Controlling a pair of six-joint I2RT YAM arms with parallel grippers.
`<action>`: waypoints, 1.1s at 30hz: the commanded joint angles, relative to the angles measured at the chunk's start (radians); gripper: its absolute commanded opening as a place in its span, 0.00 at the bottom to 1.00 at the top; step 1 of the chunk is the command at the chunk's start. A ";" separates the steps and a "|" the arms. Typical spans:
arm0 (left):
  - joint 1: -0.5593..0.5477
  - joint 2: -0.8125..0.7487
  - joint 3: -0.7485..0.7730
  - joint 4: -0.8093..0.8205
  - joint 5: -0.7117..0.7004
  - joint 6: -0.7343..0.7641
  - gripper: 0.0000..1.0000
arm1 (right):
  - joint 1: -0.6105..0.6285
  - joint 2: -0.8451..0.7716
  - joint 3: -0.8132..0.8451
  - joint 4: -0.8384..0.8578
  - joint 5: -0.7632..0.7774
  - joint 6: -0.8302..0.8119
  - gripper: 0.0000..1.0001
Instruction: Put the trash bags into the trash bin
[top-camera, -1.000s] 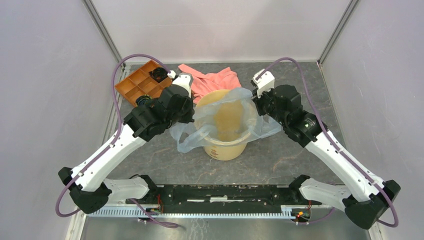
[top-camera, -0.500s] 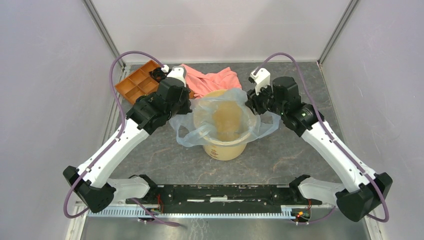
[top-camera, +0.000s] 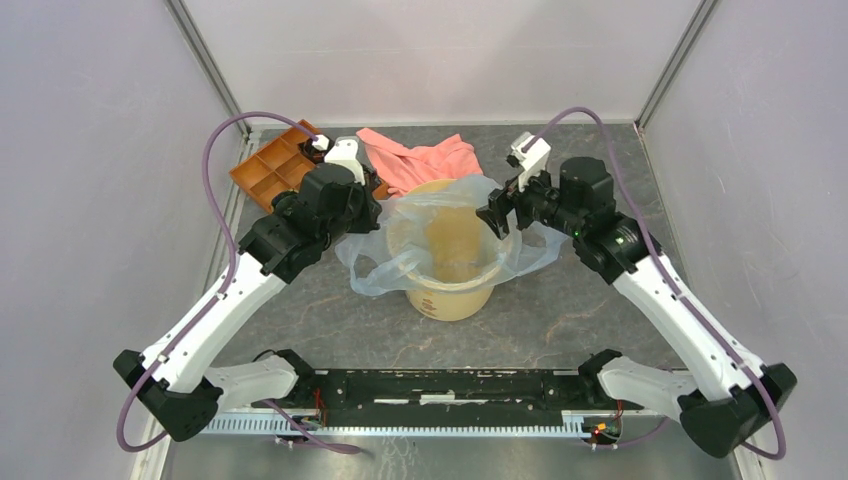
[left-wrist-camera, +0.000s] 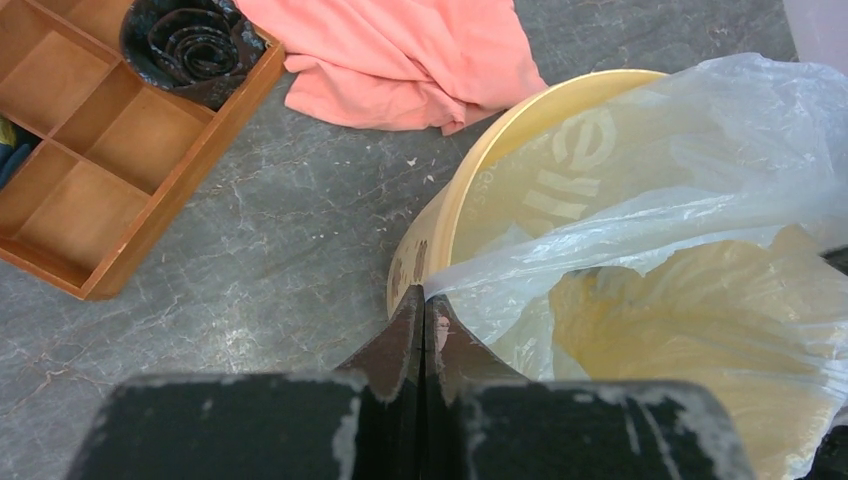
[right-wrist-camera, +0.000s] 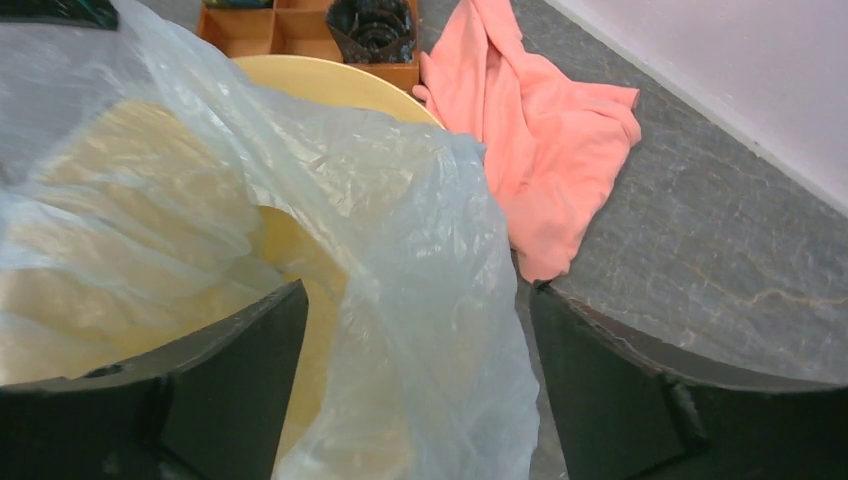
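Observation:
The trash bin (top-camera: 452, 292) is a tan-yellow bucket standing mid-table. The trash bag (top-camera: 374, 274), thin pale blue film, is draped into its mouth and hangs over both sides. My left gripper (top-camera: 373, 211) is at the bin's left rim, shut on the edge of the bag (left-wrist-camera: 680, 130), which comes out right at its tips (left-wrist-camera: 423, 300) beside the bin's rim (left-wrist-camera: 500, 130). My right gripper (top-camera: 503, 214) hovers at the right rim, jaws wide open. Loose bag film (right-wrist-camera: 410, 210) lies between its fingers (right-wrist-camera: 418, 290) without being pinched, over the yellow rim (right-wrist-camera: 330, 78).
A salmon-pink cloth (top-camera: 425, 160) lies just behind the bin. An orange-brown compartment tray (top-camera: 278, 172) sits at the back left with a dark rolled item (left-wrist-camera: 190, 45) in one cell. Enclosure walls stand close on three sides.
My right gripper has opened and let go of the bag, shifting left over the bin's rim. My left arm moved slightly back, still pinching the bag.

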 joint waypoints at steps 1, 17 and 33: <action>0.004 -0.010 -0.010 0.053 0.027 -0.025 0.02 | -0.004 0.046 -0.016 0.137 -0.104 -0.063 0.93; 0.006 -0.008 -0.002 0.055 0.008 -0.031 0.02 | 0.013 0.240 0.049 0.085 -0.273 -0.081 0.37; 0.040 0.031 0.006 0.102 0.010 -0.048 0.02 | -0.011 0.120 0.121 -0.078 -0.045 -0.164 0.92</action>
